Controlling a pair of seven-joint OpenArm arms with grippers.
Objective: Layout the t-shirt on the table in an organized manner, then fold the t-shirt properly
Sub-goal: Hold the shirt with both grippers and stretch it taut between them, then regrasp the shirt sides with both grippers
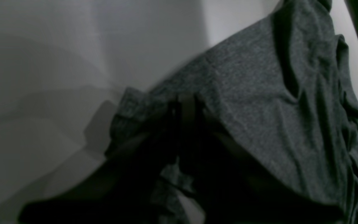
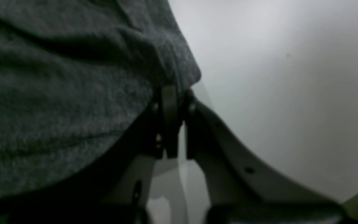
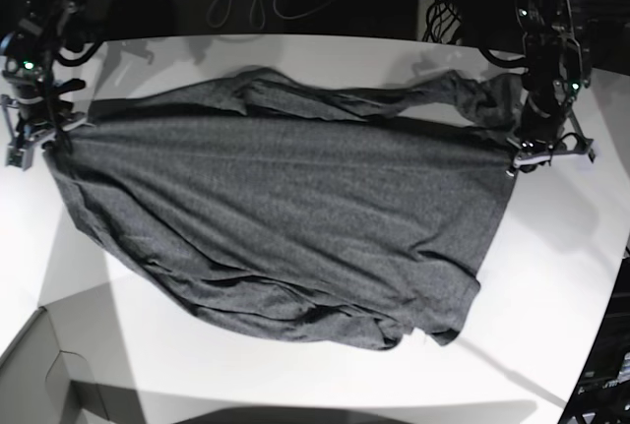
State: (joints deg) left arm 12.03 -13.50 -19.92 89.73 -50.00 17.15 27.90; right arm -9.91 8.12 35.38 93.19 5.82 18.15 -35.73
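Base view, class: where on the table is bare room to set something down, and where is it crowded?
Free patches of the white table: the wide strip between the t-shirt hem and the near edge, and the stretch right of the shirt below the left gripper. A narrower band runs behind the shirt. The middle is covered, and both shirt ends are crowded, with the right gripper also clamping cloth.

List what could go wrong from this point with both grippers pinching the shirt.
1. The left gripper and right gripper each hold only a small bit of the t-shirt edge, so the cloth might slip out if pulled.
2. The shirt's lower part is bunched and creased on the table; setting it down as is would probably leave wrinkles.
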